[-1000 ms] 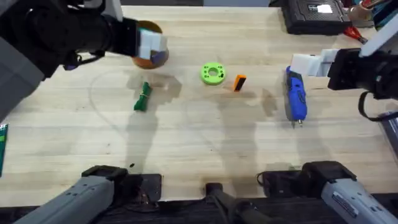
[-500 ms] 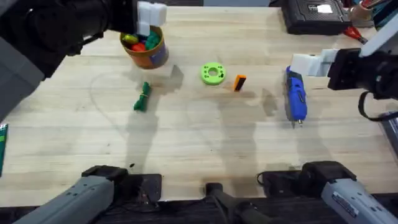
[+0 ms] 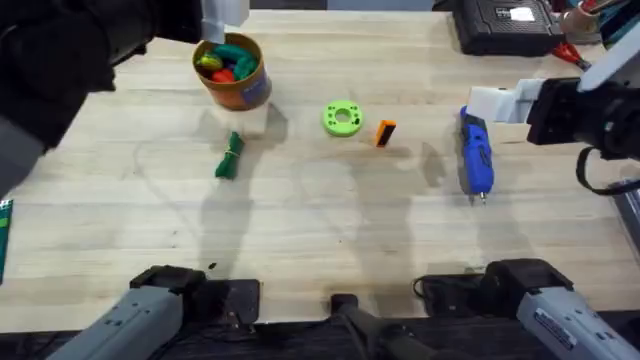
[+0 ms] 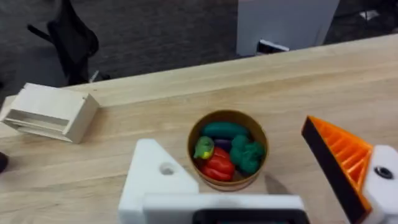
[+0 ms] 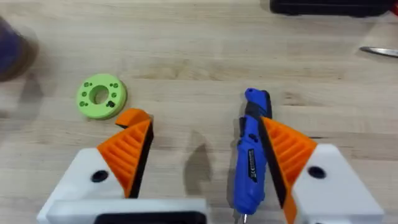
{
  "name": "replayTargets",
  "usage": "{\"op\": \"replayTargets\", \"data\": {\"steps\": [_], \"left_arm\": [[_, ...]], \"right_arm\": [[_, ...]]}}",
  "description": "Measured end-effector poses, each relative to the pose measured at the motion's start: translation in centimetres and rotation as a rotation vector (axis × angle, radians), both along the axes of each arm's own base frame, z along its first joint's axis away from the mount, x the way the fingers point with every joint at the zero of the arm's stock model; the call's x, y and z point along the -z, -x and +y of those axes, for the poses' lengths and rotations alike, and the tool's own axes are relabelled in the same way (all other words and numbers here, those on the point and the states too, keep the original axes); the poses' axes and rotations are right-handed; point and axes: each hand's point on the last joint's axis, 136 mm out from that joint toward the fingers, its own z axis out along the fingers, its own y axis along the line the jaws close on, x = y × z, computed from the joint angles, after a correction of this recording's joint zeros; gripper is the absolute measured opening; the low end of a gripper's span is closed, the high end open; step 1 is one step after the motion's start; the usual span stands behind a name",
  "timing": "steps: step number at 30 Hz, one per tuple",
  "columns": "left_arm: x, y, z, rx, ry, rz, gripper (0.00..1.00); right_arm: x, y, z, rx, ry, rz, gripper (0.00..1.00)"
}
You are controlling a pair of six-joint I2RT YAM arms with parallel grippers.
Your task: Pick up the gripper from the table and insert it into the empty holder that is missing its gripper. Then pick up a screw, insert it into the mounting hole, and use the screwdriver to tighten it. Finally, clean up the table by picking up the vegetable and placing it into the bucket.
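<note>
The orange gripper point(image 3: 385, 132) lies on the table right of a bright green ring point(image 3: 342, 118); its tip point(image 5: 132, 116) peeks out behind my right finger. The blue screwdriver point(image 3: 475, 155) lies just below my right gripper point(image 3: 490, 103), which is open point(image 5: 205, 137), the screwdriver point(image 5: 252, 155) beside one orange finger. My left gripper point(image 3: 225, 15) hangs open above the far side of the orange bucket point(image 3: 232, 72). One side of it is the bare white holder point(image 4: 158, 177); the other carries an orange finger point(image 4: 339, 158). The bucket point(image 4: 227, 149) holds several toy vegetables. The dark-green vegetable point(image 3: 230, 157) lies in front of it.
A black device point(image 3: 505, 22) and red-handled scissors point(image 3: 572, 50) sit at the far right. A pale wooden box point(image 4: 50, 112) stands near the table's far edge to the left of the bucket. A green card point(image 3: 5, 235) shows at the left edge.
My left arm has drawn back toward the far left, uncovering the bucket that its gripper first hid. The right arm and the things on the table have stayed put.
</note>
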Motion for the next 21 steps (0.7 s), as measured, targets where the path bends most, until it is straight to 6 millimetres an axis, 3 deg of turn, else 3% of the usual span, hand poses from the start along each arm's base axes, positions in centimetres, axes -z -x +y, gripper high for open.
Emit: {"op": "replayTargets", "data": {"steps": [2, 6, 8, 11, 12, 16, 21], "left_arm": [[-0.7, 1.8, 0.6, -0.016, 0.000, -0.043, 0.985], [0.6, 4.0, 1.4, -0.031, 0.004, -0.055, 0.985], [1.7, 5.9, 2.1, -0.030, 0.023, -0.109, 0.985], [1.5, 7.6, 2.6, -0.030, 0.036, -0.205, 0.985], [1.1, 9.1, 2.8, -0.027, 0.043, -0.308, 0.985], [1.4, 10.6, 2.6, -0.008, 0.048, -0.401, 0.985], [3.2, 11.9, 1.8, 0.035, 0.055, -0.460, 0.985]], "right_arm": [[0.0, 0.0, 0.0, 0.000, 0.000, 0.000, 0.991], [0.0, 0.0, 0.0, 0.000, 0.000, 0.000, 0.991], [0.0, 0.0, 0.0, 0.000, 0.000, 0.000, 0.991], [0.0, 0.0, 0.0, 0.000, 0.000, 0.000, 0.991], [0.0, 0.0, 0.0, 0.000, 0.000, 0.000, 0.990], [0.0, 0.0, 0.0, 0.000, 0.000, 0.000, 0.990], [0.0, 0.0, 0.0, 0.000, 0.000, 0.000, 0.990]]}}
